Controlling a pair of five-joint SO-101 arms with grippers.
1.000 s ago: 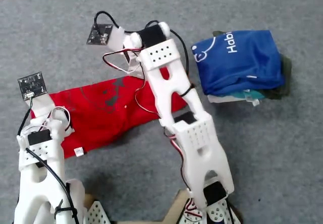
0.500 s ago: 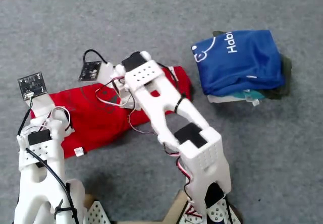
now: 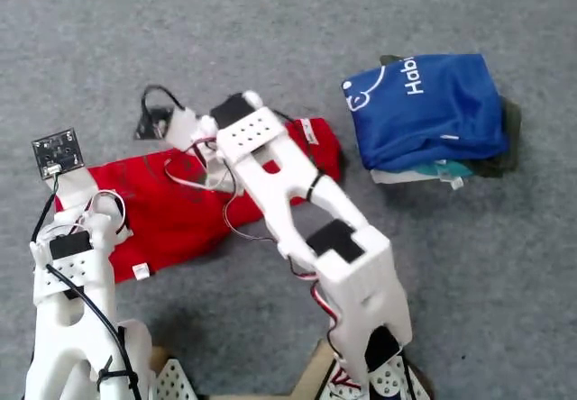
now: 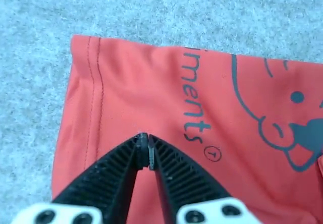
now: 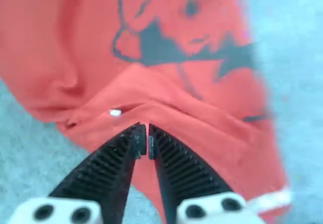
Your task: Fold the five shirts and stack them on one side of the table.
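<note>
Mid-fold, I'd say: the red shirt (image 3: 171, 211) lies left of centre on the table (image 3: 505, 265), right tool (image 5: 142, 133) shut just above it, left tool (image 4: 146, 146) clenched over its hem; next, move the right tool off the shirt.

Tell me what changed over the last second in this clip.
The right gripper swung back from beyond the far edge of the red shirt, leftward and toward its base, and now sits shut over the shirt's printed part. Nothing was visibly taken or released. The left gripper, the shirt and the folded stack stayed put.
</note>
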